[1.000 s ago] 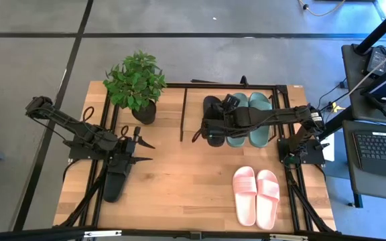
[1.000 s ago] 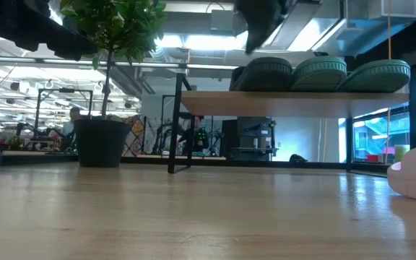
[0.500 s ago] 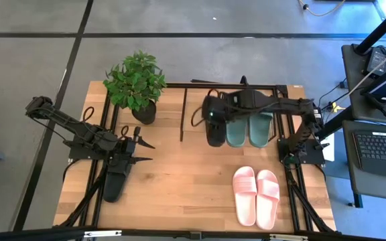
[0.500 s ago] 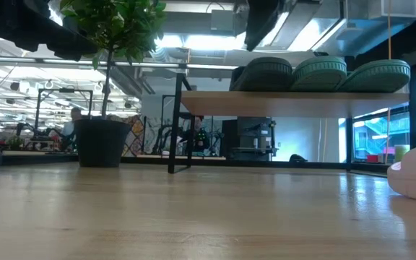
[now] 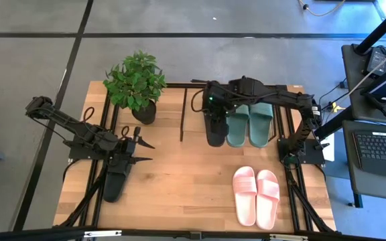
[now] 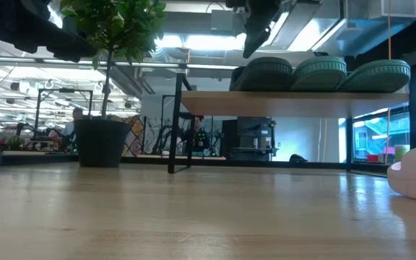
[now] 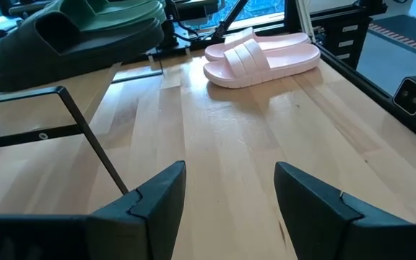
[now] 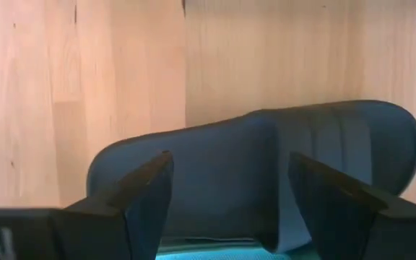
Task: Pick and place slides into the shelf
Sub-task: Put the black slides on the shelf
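One black slide (image 5: 215, 127) and the dark green pair (image 5: 250, 124) lie side by side on the shelf's top board (image 6: 295, 103). My right gripper (image 5: 211, 102) hovers open over the black slide's middle. In the right wrist view the slide (image 8: 266, 166) shows below and between the fingers (image 8: 230, 184), with no touch. The pale pink pair (image 5: 256, 195) rests sole-down on the table near its right front. My left gripper (image 5: 143, 147) waits open over the table's left half (image 7: 230, 180). A dark long shape (image 5: 116, 181) beside it looks like the second black slide.
A potted plant (image 5: 136, 84) stands at the far edge, left of the shelf's black side frame (image 5: 181, 114). Bare wood lies between the left arm and the pink pair. A desk with a laptop (image 5: 380, 150) stands beyond the table's right edge.
My right gripper has turned over the black slide's middle but has otherwise barely moved. The black slide has stayed on the shelf.
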